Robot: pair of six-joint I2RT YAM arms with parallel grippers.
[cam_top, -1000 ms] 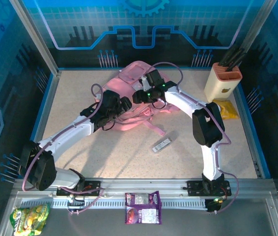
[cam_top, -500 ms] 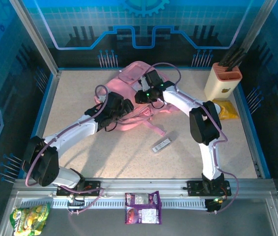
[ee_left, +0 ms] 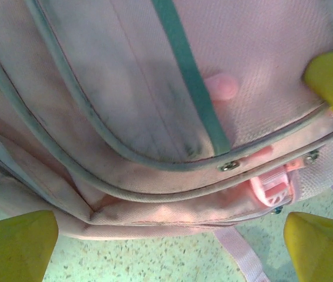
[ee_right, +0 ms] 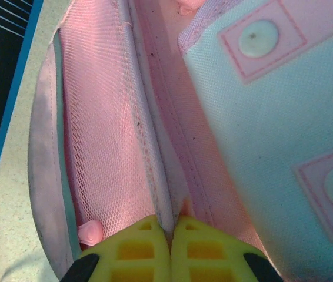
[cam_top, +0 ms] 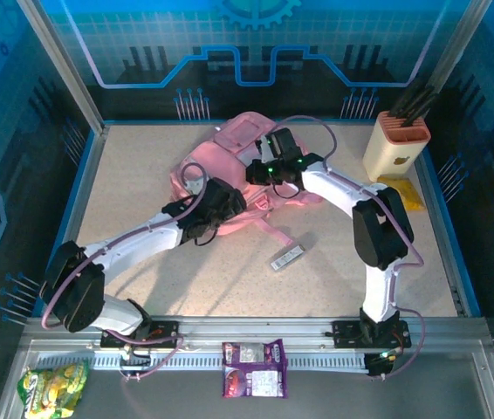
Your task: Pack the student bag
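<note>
Speckled table [cam_top: 142, 175] bears student bag [cam_top: 238, 135], knife block [cam_top: 395, 148], yellow packet [cam_top: 404, 194], silver bar [cam_top: 287, 257].

The student bag [cam_top: 236, 133] was pink, with pale grey strips, teal piping and pink mesh. The table [cam_top: 142, 175] was speckled beige; the near packet [cam_top: 254, 368], purple.

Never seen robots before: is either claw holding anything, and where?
The right gripper is shut on the student bag, pinching a fabric ridge beside its mesh. The left gripper holds nothing.
</note>
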